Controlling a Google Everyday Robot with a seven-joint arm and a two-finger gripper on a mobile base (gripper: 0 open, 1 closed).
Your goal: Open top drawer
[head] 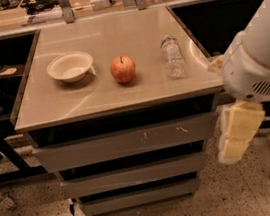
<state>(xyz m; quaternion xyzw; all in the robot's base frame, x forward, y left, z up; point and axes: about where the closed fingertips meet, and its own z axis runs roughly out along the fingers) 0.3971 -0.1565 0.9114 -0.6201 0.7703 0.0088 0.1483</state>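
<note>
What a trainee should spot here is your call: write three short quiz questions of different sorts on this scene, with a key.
1. True or false: the top drawer has pale scratch marks right of centre on its front.
2. Which thing lies between the bowl and the bottle on the tabletop? A) mug B) apple C) sponge
3. Where is the claw?
Key: 1 true. 2 B. 3 At the right of the picture, beyond the top drawer's right end and level with its front.
</note>
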